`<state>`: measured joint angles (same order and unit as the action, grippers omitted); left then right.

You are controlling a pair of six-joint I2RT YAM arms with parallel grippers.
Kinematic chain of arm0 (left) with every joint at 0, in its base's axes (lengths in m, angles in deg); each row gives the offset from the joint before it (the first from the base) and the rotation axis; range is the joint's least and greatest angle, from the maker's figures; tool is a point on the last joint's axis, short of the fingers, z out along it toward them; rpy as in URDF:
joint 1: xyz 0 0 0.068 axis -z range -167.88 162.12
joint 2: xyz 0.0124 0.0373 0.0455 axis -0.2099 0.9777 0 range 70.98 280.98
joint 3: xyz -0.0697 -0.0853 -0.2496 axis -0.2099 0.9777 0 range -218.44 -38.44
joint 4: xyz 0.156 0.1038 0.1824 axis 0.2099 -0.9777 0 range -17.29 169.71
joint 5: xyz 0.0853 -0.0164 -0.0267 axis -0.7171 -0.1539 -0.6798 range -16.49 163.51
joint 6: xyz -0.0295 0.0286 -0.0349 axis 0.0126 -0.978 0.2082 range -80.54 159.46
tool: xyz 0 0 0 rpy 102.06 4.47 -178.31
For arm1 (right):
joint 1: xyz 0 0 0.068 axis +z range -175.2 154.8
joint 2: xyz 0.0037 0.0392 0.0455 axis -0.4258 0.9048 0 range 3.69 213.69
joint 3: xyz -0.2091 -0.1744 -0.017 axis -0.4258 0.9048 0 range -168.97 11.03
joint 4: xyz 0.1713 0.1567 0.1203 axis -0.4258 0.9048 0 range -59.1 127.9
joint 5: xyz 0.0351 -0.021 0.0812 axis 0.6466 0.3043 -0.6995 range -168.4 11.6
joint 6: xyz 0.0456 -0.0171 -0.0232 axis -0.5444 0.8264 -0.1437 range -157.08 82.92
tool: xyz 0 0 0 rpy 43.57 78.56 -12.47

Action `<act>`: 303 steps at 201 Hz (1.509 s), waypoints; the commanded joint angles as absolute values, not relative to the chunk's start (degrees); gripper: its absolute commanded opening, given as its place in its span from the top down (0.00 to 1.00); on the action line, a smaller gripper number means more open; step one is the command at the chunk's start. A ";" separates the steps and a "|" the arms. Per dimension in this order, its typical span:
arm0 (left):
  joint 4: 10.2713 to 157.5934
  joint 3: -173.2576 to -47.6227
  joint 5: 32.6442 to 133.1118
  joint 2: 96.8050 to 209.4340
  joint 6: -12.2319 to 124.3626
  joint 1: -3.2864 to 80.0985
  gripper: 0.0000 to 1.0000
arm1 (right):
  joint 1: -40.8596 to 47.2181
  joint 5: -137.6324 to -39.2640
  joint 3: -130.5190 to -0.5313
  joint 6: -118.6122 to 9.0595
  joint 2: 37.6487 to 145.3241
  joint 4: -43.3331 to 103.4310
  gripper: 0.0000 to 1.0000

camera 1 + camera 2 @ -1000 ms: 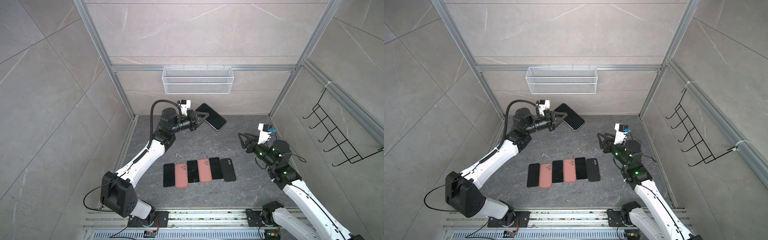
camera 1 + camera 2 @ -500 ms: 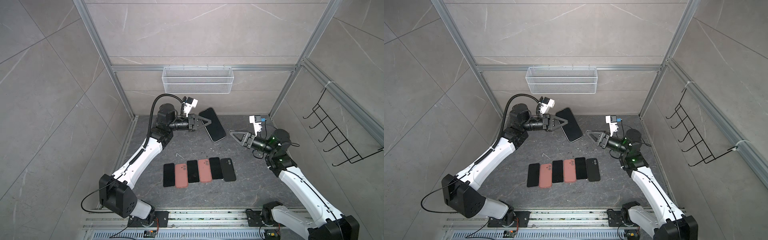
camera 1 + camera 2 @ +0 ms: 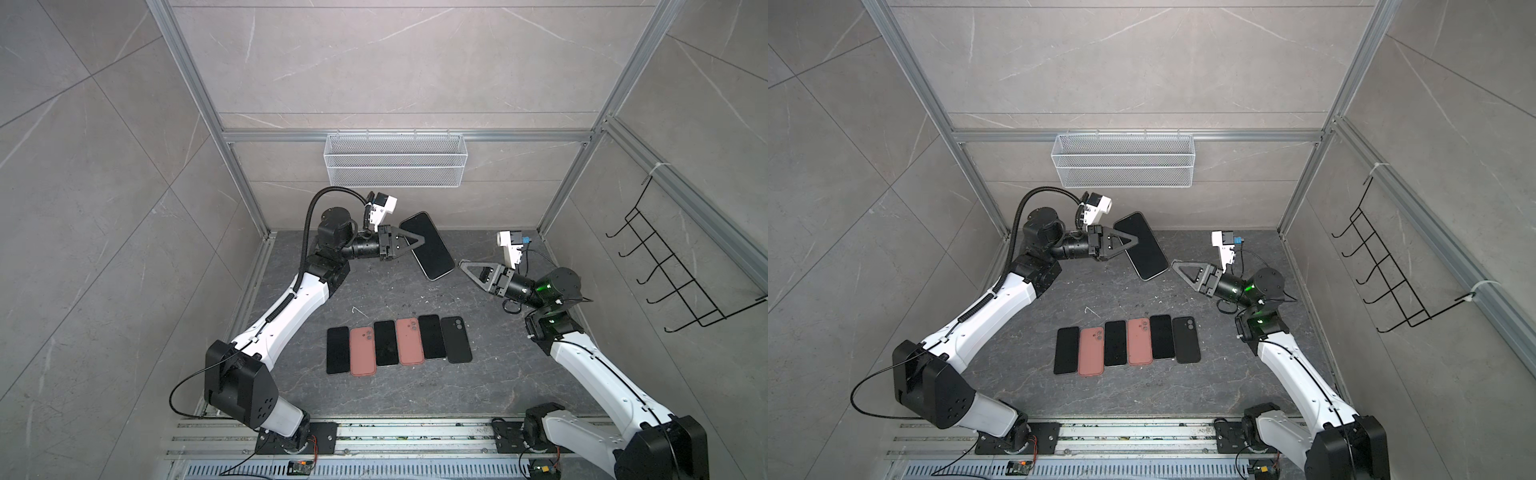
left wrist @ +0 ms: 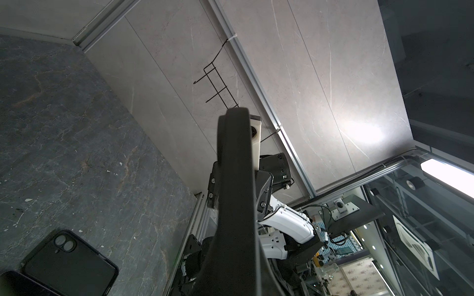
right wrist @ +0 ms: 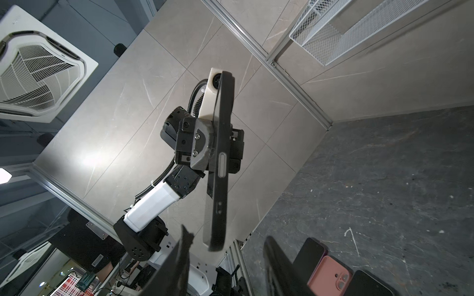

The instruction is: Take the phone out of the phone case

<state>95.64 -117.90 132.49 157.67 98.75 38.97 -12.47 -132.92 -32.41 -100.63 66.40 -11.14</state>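
The white-and-black left arm [image 3: 286,311] is bent at the elbow, and its black triangular-fingered left gripper [image 3: 419,245] is clamped over one long edge of a black cased phone [image 3: 434,257]. The matching right arm [image 3: 590,374] levels its right gripper [image 3: 462,266] toward that phone. Its jaws are parted and empty, and the phone's end lies just ahead of them.

Black phone [image 3: 427,245]: glossy glass face. Its case [image 5: 224,107]: matt black, smooth, plastic-looking. Dark floor [image 3: 374,299]: veined stone, matt, speckled. Grey walls [image 3: 395,62]: marble-look tile, smooth, faint sheen. Brushed-metal frame [image 3: 407,135]. White wire-mesh basket [image 3: 395,166]. Black wire rack [image 3: 681,270]. 2 pink cases [image 3: 363,351]: matt. Arm shells [image 3: 291,316]: glossy white plastic.
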 commanded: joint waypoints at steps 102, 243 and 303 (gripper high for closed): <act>102.58 -118.49 133.24 157.61 100.87 39.23 1.00 | -9.71 -132.73 -32.21 -106.98 71.01 -21.57 0.77; 145.51 -121.04 132.38 175.07 132.87 39.05 1.00 | -9.66 -125.83 -49.66 -135.53 85.28 -53.15 0.91; 154.87 -128.57 129.08 178.37 139.61 40.74 1.00 | -9.72 -122.93 -55.73 -137.87 88.50 -53.17 0.92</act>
